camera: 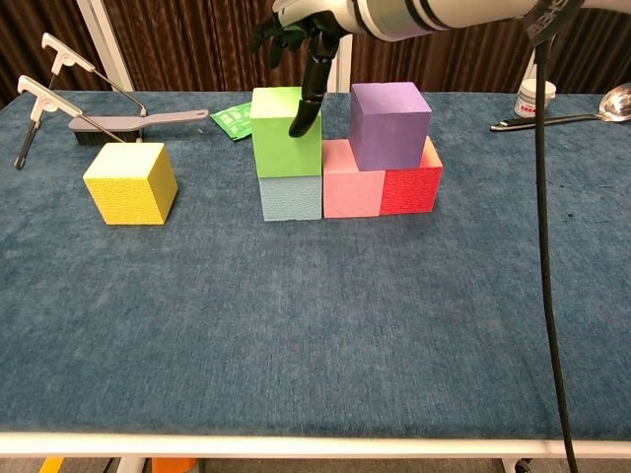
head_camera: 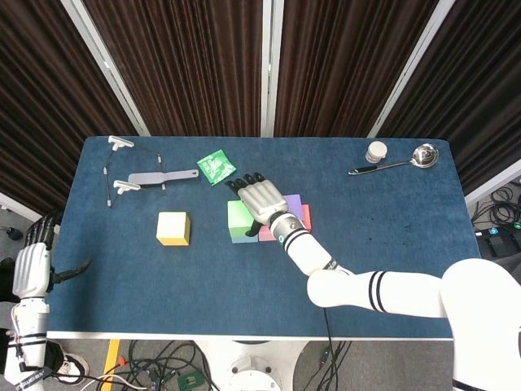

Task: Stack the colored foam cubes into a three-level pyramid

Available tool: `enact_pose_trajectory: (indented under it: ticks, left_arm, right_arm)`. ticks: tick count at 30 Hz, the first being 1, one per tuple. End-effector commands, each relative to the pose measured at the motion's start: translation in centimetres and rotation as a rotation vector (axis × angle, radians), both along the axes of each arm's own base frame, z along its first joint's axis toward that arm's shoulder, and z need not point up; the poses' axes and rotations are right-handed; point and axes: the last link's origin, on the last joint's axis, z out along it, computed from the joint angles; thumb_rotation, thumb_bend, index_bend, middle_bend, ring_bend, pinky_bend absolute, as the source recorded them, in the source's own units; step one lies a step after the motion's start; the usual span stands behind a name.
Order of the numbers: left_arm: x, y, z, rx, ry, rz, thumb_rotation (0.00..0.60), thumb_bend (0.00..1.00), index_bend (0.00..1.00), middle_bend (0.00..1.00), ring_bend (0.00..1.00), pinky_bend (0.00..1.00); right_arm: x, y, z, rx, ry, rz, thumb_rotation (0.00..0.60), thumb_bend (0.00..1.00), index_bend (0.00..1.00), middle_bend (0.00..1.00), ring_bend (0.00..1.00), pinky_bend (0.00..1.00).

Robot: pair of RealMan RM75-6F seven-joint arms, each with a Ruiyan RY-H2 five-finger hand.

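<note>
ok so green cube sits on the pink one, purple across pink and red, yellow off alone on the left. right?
One slip: the green cube sits on the light blue cube, not the pink cube, as the chest view shows. Purple cube across pink and red cube and yellow cube alone both hold.
</note>
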Motion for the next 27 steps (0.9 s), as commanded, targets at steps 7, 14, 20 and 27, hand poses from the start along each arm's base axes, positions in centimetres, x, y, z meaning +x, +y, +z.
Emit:
enact_pose_trajectory:
  ticks: [7, 14, 20, 27]
  left_arm:
    - [-0.6, -0.2, -0.6, -0.033, -0.015, 0.003, 0.6, 0.17, 0.08, 0.03, 0.0, 0.0]
    - [-0.9, 0.0, -0.9, -0.043, -0.018, 0.008, 0.6, 0.17, 0.08, 0.05, 0.0, 0.0]
    - [-1.1, 0.1, -1.4, -0.064, -0.021, 0.018, 0.6, 0.17, 0.08, 0.05, 0.0, 0.0]
    - [-1.0, 0.2, -1.5, -0.063, -0.024, 0.017, 0.6, 0.17, 0.08, 0.05, 0.0, 0.0]
  right_arm:
    - [0.6, 0.3, -0.7, -0.02, -0.002, 0.015, 0.6, 0.05, 0.0, 0.21, 0.0, 0.0]
    - [0.5, 0.2, -1.1, -0.04, 0.017, 0.029, 0.6, 0.12, 0.0, 0.36, 0.0, 0.0]
    - [0.2, 0.1, -1.0, -0.051, 0.026, 0.043, 0.6, 0.14, 0.0, 0.42, 0.0, 0.0]
    - [0.4, 0.0, -0.2, -0.073, 0.0, 0.07, 0.6, 0.16, 0.0, 0.45, 0.0, 0.0]
